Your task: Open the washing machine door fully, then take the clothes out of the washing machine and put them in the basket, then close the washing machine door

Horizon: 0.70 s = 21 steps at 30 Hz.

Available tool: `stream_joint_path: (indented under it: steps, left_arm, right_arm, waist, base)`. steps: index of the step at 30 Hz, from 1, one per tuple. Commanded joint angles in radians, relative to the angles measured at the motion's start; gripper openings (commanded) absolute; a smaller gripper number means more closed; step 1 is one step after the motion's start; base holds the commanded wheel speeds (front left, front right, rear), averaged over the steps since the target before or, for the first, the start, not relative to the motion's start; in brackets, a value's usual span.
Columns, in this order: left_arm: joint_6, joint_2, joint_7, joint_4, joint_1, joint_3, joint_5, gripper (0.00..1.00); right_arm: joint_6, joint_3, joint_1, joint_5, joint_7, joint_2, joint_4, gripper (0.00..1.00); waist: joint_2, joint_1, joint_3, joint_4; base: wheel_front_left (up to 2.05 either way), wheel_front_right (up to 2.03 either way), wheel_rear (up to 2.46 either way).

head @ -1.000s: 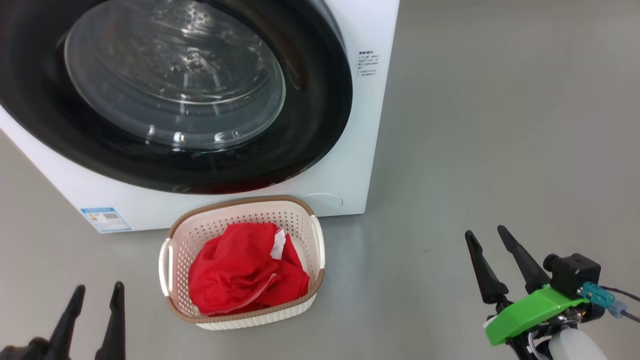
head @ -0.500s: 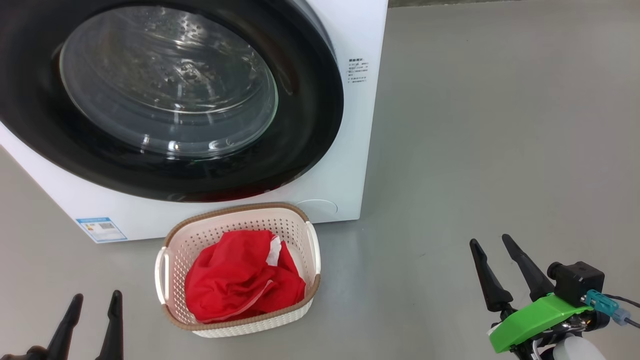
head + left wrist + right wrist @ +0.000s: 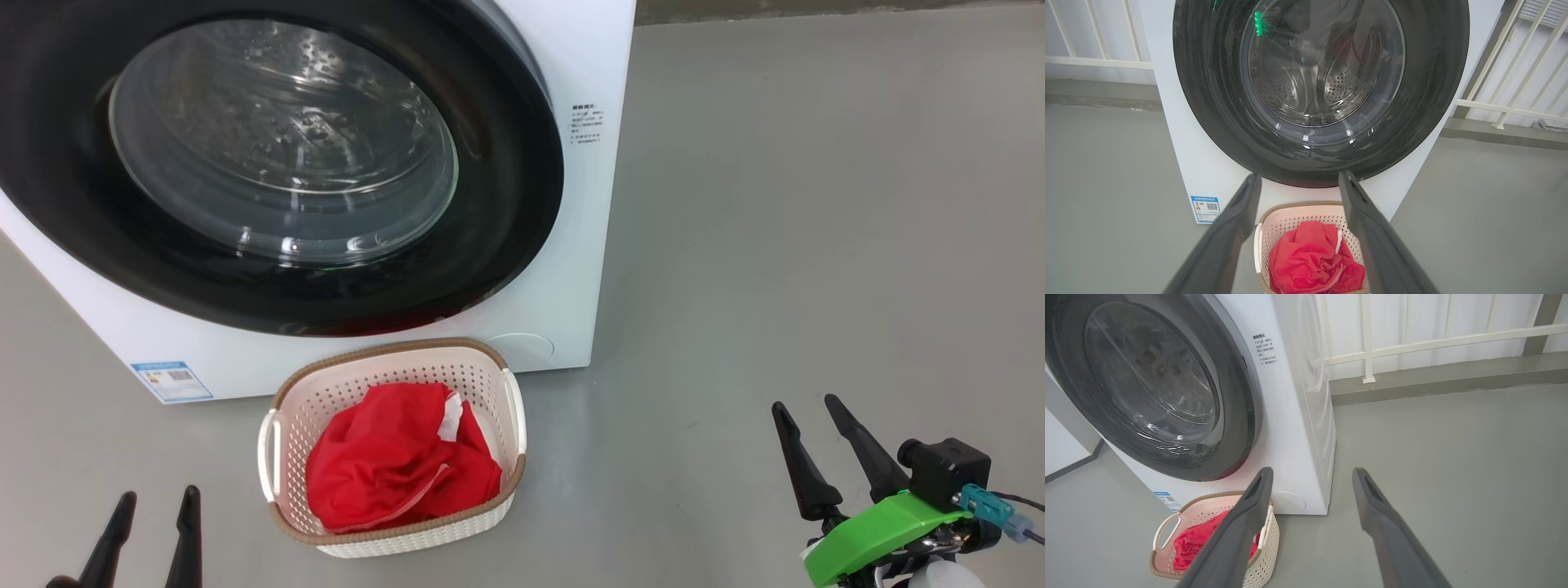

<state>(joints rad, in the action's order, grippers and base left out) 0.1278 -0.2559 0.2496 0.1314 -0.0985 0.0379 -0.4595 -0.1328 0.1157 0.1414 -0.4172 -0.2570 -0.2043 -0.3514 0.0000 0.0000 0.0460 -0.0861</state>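
Clothes [image 3: 392,465] in basket [image 3: 408,542] beside washing machine [image 3: 584,261] | washing machine door [image 3: 510,204] closed | left pincer [image 3: 159,493], right pincer [image 3: 804,402] apart, empty

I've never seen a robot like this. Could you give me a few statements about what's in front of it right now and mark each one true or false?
1. The clothes lie in the basket. True.
2. The door of the washing machine is shut. True.
3. The left fingers and right fingers are spread apart and hold nothing. True.
4. The right fingers touch the basket. False: they are off to its right, clear of it.
5. The basket stands on top of the washing machine. False: it stands on the floor in front of it.
6. The clothes are blue. False: they are red.
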Motion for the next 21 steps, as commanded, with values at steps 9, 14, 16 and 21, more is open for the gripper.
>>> stream_joint_path:
  steps: [9,14,16,21]
  left_arm:
    - [0.003,-0.017,0.012,-0.021,0.02,-0.043,0.018,1.0]
    - [0.003,-0.017,0.012,-0.021,0.022,-0.043,0.021,1.0]
    - [0.003,-0.017,0.012,-0.021,0.023,-0.043,0.022,1.0]
    - [0.0,0.037,-0.003,0.041,-0.001,0.008,0.008,0.0]
  right_arm:
    - [0.002,0.021,0.002,-0.001,-0.005,-0.016,0.023,1.0]
    - [0.002,0.021,0.003,-0.001,-0.005,-0.016,0.024,1.0]
    - [0.002,0.021,0.003,0.0,-0.005,-0.016,0.025,1.0]
    - [0.0,0.004,-0.011,-0.001,0.002,0.019,-0.041,0.0]
  waist:
    - [0.0,0.0,-0.007,0.0]
    - [0.0,0.0,-0.005,0.001]
    - [0.0,0.0,-0.004,0.002]
    - [0.0,0.0,-0.004,0.002]
  base:
    - [0.0,0.0,0.0]
    - [0.0,0.0,0.0]
    - [0.0,0.0,0.0]
    - [0.0,0.0,0.0]
